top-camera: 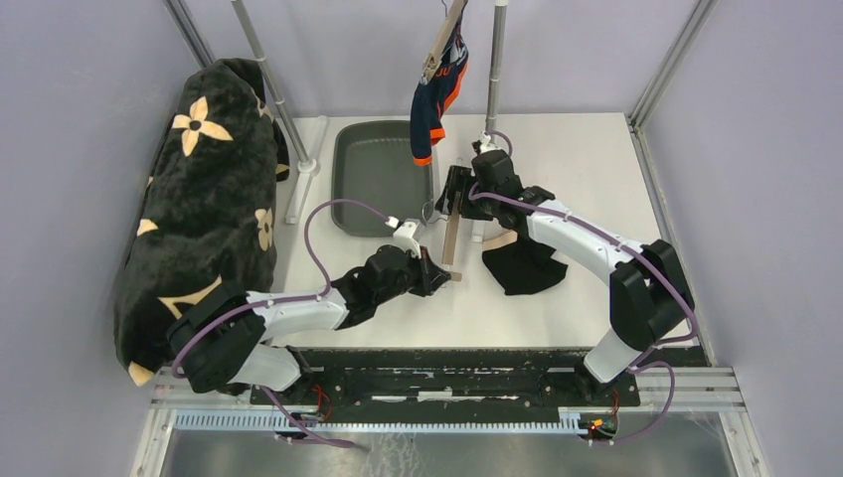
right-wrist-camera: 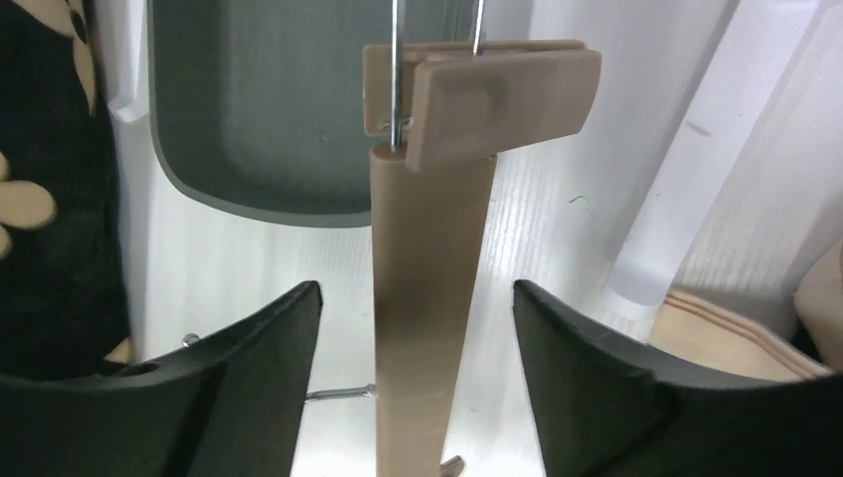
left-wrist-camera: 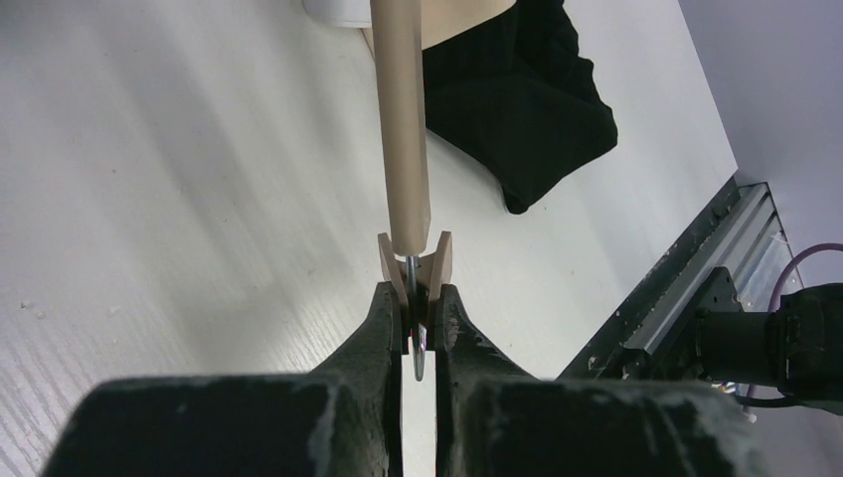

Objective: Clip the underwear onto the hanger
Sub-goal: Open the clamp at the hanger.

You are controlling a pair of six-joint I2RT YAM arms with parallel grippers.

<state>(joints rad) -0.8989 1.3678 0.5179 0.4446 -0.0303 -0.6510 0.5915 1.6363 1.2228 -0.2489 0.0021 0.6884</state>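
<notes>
White tabletop (top-camera: 596, 179), black floral blanket (top-camera: 199, 219) heaped at left, grey tray (top-camera: 373, 179) far centre. Black underwear (top-camera: 522, 266) crumpled on tabletop right of centre, just right of wooden hanger (top-camera: 453, 238) running near-to-far; right pincer (right-wrist-camera: 416, 288) wide, straddling hanger's far end without touching; left pincer (left-wrist-camera: 418, 298) clamped on near-end clip (left-wrist-camera: 416, 266).

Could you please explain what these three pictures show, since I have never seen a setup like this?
Two robot arms are bolted to a white table. One picture looks down from above; the other two come from cameras on each wrist. The left arm has its jaws shut on the near clip of a wooden hanger. The right arm holds open jaws either side of the hanger's bar, not gripping. Black underwear lies on the table beside it, unclipped; a grey tray sits behind.
</notes>
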